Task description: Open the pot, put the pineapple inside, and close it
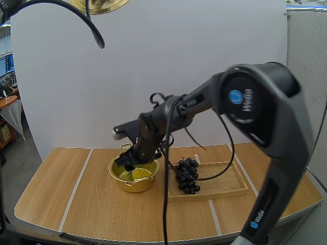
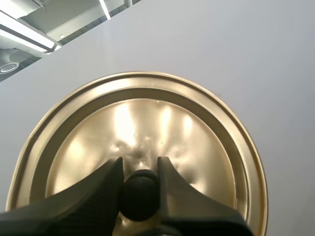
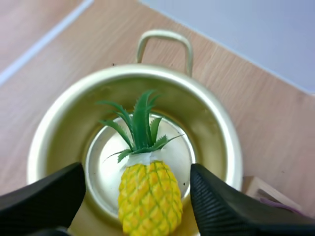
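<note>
Up at the top edge of the high view, left of centre, the gold lid (image 1: 99,4) hangs high above the bench (image 1: 61,194). The left gripper (image 2: 140,167) has it: the two black fingers (image 2: 98,189) are clamped on the lid's black knob (image 2: 139,196), one on each side.

Down at the centre of the high view, the right gripper (image 1: 127,162) reaches into the mouth of the gold pot (image 1: 134,187), which stands open on the bench. The pineapple (image 3: 147,196) is inside the pot, lying on its floor, with its green crown pointing towards the pot's loop handle (image 3: 165,42). From the right wrist camera, the right fingers (image 3: 49,196) stand spread wide, one on each side of the fruit with a gap on both sides: released, gripping nothing.

Just right of the pot in the high view, a bunch of dark grapes (image 1: 186,176) sits on the near-left end of a wooden tray (image 1: 230,186), and the tray runs on towards the right of the frame.
</note>
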Motion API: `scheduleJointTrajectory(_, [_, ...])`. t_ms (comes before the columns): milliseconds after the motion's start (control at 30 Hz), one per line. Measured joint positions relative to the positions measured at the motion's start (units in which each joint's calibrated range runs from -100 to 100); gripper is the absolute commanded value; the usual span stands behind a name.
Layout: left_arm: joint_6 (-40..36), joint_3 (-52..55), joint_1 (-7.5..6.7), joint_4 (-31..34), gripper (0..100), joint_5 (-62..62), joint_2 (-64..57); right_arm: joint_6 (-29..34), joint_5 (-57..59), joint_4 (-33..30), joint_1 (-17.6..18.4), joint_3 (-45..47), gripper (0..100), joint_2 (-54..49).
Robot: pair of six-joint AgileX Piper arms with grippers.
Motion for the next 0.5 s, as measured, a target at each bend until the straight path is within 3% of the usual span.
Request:
scheduleJointTrajectory(100, [0.0,0.0,0.0,0.0,0,0.0,0.0,0.0,1.4,0.0,0.0,0.0,100,-2.09])
scheduleJointTrajectory(200, [0.0,0.0,0.0,0.0,0,0.0,0.0,0.0,9.63,0.0,0.0,0.0,100,-12.62])
scheduleJointTrajectory(500, [0.0,0.0,0.0,0.0,0,0.0,0.0,0.0,28.09,0.71,0.0,0.0,100,-30.02])
